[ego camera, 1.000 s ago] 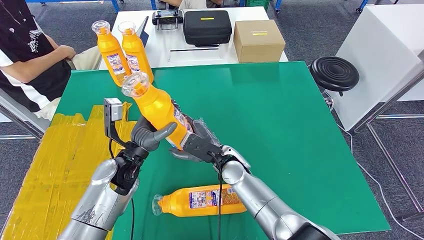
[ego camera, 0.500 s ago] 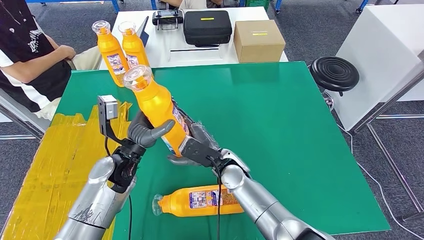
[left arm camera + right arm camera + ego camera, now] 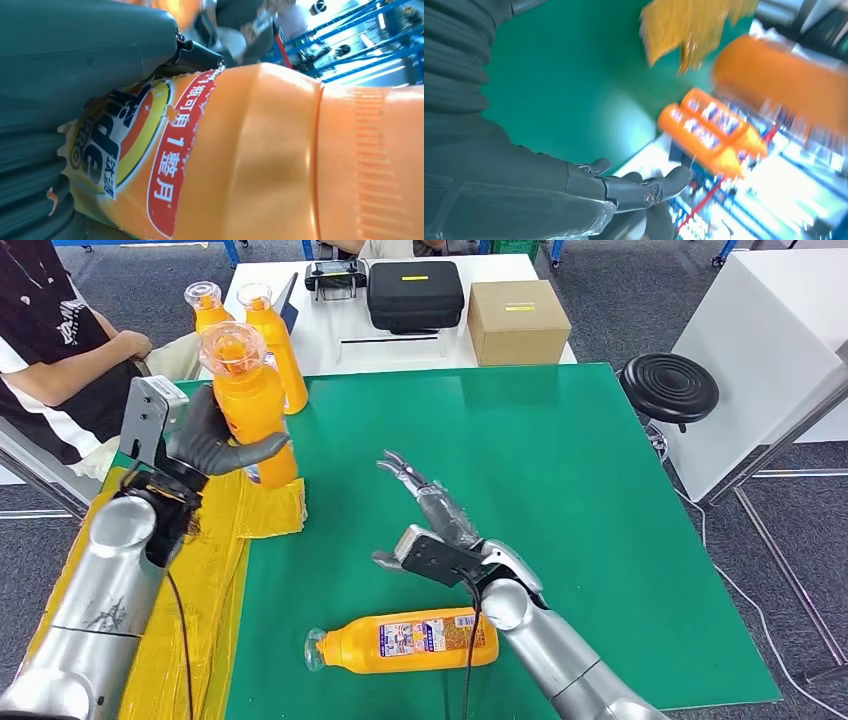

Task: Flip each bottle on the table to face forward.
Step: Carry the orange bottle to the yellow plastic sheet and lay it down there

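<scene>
My left hand (image 3: 212, 440) grips an orange bottle (image 3: 252, 405) upright, lifted over the table's left edge; its label and ribbed cap end (image 3: 280, 150) are close in the left wrist view. My right hand (image 3: 432, 525) hovers open over the green table (image 3: 560, 470), fingers spread, holding nothing. Another orange bottle (image 3: 405, 642) lies on its side near the front edge, label up, just in front of the right hand. Two more orange bottles (image 3: 272, 335) stand upright at the far left corner, and show blurred as orange bottles (image 3: 709, 132) in the right wrist view.
Yellow taped sheeting (image 3: 150, 570) covers the left side of the green table. A person (image 3: 60, 350) sits at the far left. A white table behind carries a black case (image 3: 414, 292), a cardboard box (image 3: 516, 320) and a controller. A black stool (image 3: 668, 386) stands at the right.
My right hand has let go of the raised bottle and opened. The left hand has carried that bottle up and to the left, toward the two standing bottles.
</scene>
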You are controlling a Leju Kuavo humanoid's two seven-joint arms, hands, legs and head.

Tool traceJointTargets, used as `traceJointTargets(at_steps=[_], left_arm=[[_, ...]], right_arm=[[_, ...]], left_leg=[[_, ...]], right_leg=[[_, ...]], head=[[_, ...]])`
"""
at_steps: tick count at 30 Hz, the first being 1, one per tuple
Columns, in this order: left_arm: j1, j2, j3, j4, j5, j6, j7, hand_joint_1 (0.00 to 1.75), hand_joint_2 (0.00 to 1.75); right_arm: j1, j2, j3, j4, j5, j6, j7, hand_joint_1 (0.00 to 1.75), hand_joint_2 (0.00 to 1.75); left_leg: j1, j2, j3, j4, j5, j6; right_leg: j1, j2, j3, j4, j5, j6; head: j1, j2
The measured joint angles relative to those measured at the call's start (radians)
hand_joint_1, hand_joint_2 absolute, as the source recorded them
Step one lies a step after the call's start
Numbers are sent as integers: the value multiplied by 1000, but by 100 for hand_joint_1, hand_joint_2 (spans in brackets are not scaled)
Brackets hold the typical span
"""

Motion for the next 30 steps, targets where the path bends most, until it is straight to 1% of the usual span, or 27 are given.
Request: traceJointTargets(at_steps=[5,9,11,13,15,18,21,24,28,30], left_arm=[[-144,111,-27,85,-312,-48,-34,175,175],[-236,166,-56,128,-458,-79,-24,175,175],[-287,199,-97,152,-574,-132,-28,175,175],[-351,241,-154,185,-686,-208,-54,175,175],[-414,281,-215,217,-757,-267,-83,175,175],[-488,324,-295,255,-814,-330,-111,175,175],[-536,364,-380,279,-863,-396,-134,175,175],[-565,413,-452,286,-865,-464,-160,175,175],[-597,515,-577,260,-822,-568,-188,175,175],[-598,537,-612,250,-813,-582,-189,175,175]], right_arm=[[68,-58,-57,-104,41,-22,-1,0,175],[103,-85,-89,-161,70,-30,8,0,175],[119,-97,-102,-189,92,-35,20,0,175],[130,-107,-118,-217,109,-36,38,0,175],[133,-115,-136,-239,119,-30,53,0,175],[133,-122,-155,-259,123,-21,62,0,175],[133,-125,-167,-266,126,-19,64,0,175],[134,-133,-173,-266,126,-19,63,0,175],[139,-150,-187,-260,115,-21,52,0,175],[142,-154,-191,-258,113,-22,50,0,175]], left_leg=[[0,0,-1,0,0,0],[0,0,-1,0,0,0],[0,0,-1,0,0,0],[0,2,-2,0,0,0],[0,4,-2,0,0,0],[0,4,-1,0,0,0],[0,3,-2,0,0,0],[1,4,-2,0,0,0],[1,5,-2,0,0,-1],[1,4,-2,0,0,-1]], right_leg=[[0,0,-1,0,0,0],[0,0,-1,0,0,0],[0,0,-1,0,0,0],[0,2,-2,0,0,0],[0,3,-2,0,0,0],[0,4,-2,0,0,0],[0,4,-2,0,0,0],[0,4,-2,1,0,0],[0,6,-3,1,0,0],[0,5,-3,0,0,0]], head=[[0,0],[0,0],[0,0],[0,0],[0,0],[0,0],[0,0],[0,0],[0,0],[0,0]])
